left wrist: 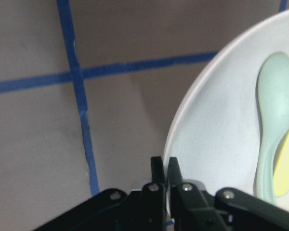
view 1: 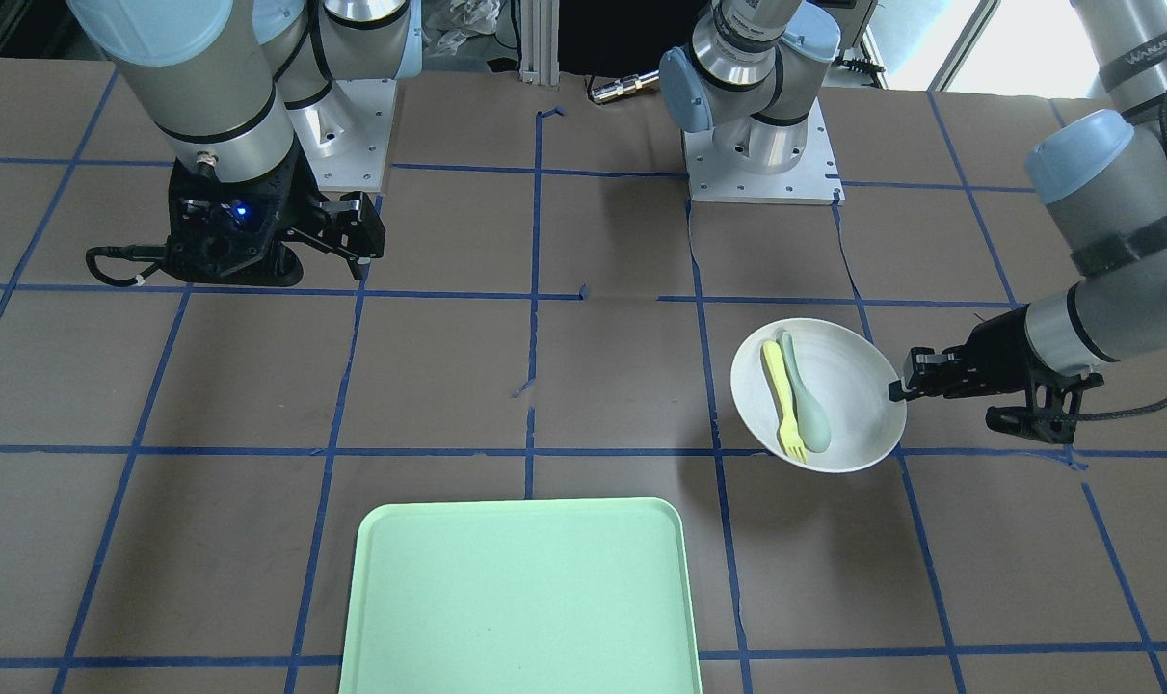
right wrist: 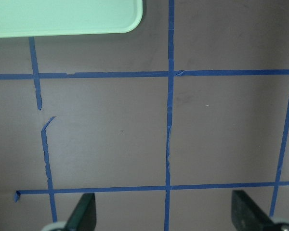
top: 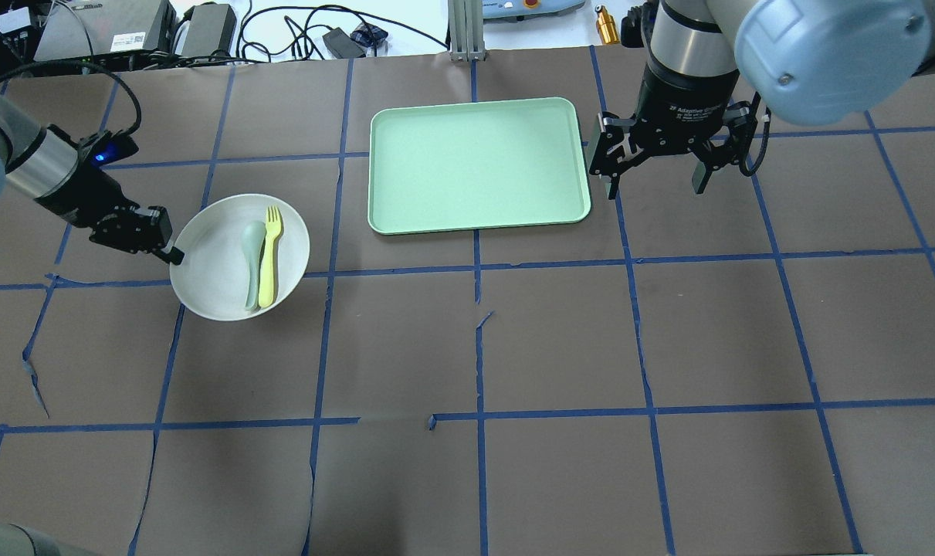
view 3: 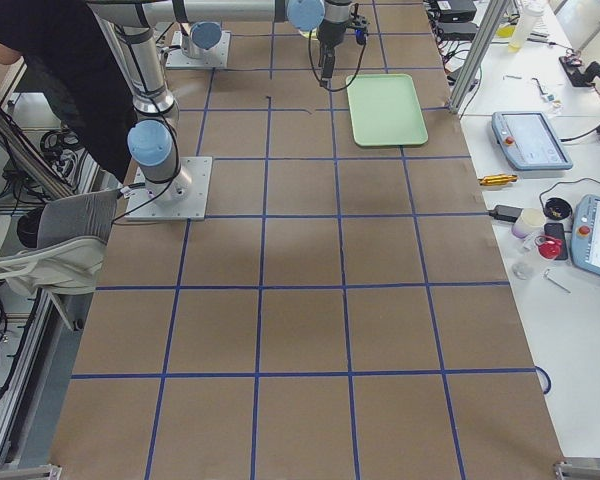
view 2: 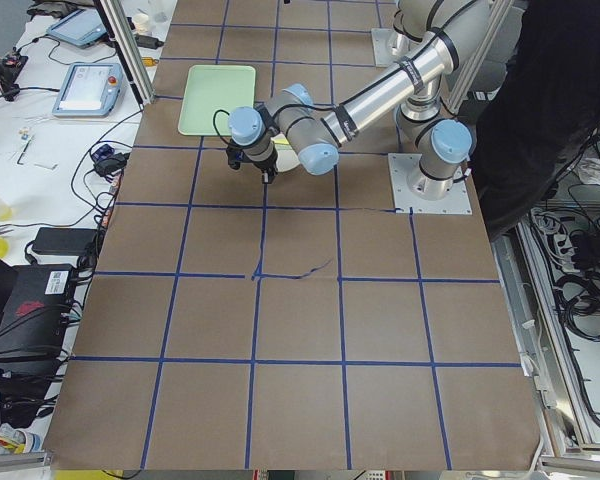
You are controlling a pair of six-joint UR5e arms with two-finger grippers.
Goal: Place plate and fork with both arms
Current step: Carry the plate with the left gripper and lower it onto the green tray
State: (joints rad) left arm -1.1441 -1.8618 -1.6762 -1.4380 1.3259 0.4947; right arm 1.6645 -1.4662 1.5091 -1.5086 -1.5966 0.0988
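Note:
The off-white plate (top: 224, 232) is on the robot's left side of the table and seems raised a little, with a shadow under it. The yellow-green fork (top: 269, 256) lies in it beside a grey-green spoon (top: 252, 262). My left gripper (top: 172, 255) is shut on the plate's rim, with its fingers (left wrist: 159, 175) pinched on the edge in the left wrist view. The plate (view 1: 853, 386), the fork (view 1: 785, 400) and the left gripper (view 1: 899, 389) also show in the front view. My right gripper (top: 655, 188) is open and empty, just right of the tray.
The mint-green tray (top: 479, 162) lies at the table's far middle, and shows in the front view (view 1: 520, 598) at the near edge. Its corner (right wrist: 62, 17) shows in the right wrist view. Brown paper with a blue tape grid covers the table.

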